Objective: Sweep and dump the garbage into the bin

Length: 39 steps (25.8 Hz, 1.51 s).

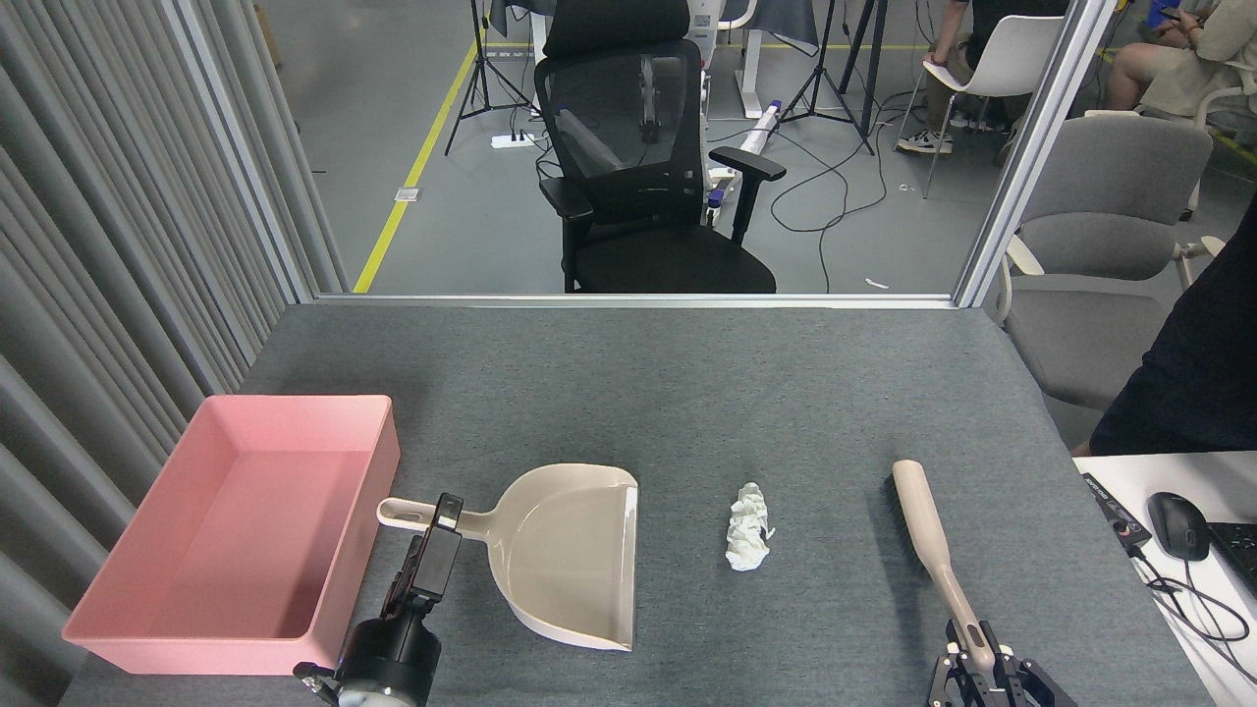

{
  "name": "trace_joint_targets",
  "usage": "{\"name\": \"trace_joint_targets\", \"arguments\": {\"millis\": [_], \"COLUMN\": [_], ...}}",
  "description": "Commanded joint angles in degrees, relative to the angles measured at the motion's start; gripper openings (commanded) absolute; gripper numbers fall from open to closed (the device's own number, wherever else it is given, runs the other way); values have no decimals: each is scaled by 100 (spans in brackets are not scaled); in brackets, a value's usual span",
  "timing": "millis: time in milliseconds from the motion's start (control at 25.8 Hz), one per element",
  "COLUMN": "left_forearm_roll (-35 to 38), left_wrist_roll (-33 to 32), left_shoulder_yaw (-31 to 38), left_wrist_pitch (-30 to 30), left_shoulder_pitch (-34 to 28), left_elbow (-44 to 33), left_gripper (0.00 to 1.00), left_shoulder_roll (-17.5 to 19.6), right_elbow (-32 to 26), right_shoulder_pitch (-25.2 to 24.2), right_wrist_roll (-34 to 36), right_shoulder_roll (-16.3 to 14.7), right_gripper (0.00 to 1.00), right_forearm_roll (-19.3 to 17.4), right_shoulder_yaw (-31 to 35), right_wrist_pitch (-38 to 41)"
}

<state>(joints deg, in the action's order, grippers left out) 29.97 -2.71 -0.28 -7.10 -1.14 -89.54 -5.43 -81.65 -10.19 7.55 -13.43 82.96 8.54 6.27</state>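
Right gripper [985, 670], at the 5 o'clock edge of the head view, is closed around the near end of the brush [933, 550], whose beige body runs up and slightly left toward 12 o'clock over the grey table [687, 393]. Left gripper [439, 525], at about 7 o'clock, sits on the handle of the dustpan [574, 550]; it is seen dark and end-on, so whether its fingers are apart or clamped on the handle cannot be told. Garbage [748, 527], a small crumpled white wad, lies on the table between the dustpan's open lip at its 9 o'clock and the brush at its 3 o'clock, touching neither. Bin [147, 643], the pink tray, stands at the dustpan's 9 o'clock, its near wall just beside the handle tip, and it appears empty. Judged from this layout, sweeping is not yet begun. Risks: the brush is gripped at its very end, so it may pivot in the grip when pressed sideways and pass over or beside the wad; the light tissue may roll or skip along the textured mat and go past the lip at 12 or 6 o'clock; an unsecured dustpan may slide toward 9 o'clock under the push and strike the bin; a steep tilt during the lift may drop the wad short of the tray.
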Motion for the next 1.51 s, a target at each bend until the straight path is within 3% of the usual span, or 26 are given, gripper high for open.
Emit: {"name": "trace_joint_targets", "arguments": {"millis": [0,194,271,542,890,1239,1471], "left_forearm_roll": [0,-9,-9,0,9,0,9], "left_wrist_roll": [-1,7,43,113,51,-28,-19], "left_shoulder_yaw": [1,-7,-8,-7,45,89,502], "left_wrist_pitch": [-2,7,-2,-327,-327,-354,-494], "left_shoulder_pitch": [0,0,0,0,176,791,1134], "left_elbow": [-2,16,51,385,947,1914,2406], "left_gripper": [99,99,99,99,99,99,99], "left_shoulder_roll": [-1,-1,-1,-1,-37,-10,7], "right_elbow": [0,-9,-9,-79,-88,-97,-114], "right_shoulder_pitch": [-1,8,-1,-36,-45,-36,-36], "right_wrist_roll": [-17,27,71,142,159,159,159], "right_shoulder_roll": [15,-2,7,68,297,455,464], "right_gripper": [27,12,10,10,10,10,11], "right_forearm_roll": [0,-8,-8,-17,-26,-26,-26], "right_shoulder_yaw": [7,25,25,33,16,-2,-2], "right_wrist_pitch": [76,120,190,375,480,568,568]}}
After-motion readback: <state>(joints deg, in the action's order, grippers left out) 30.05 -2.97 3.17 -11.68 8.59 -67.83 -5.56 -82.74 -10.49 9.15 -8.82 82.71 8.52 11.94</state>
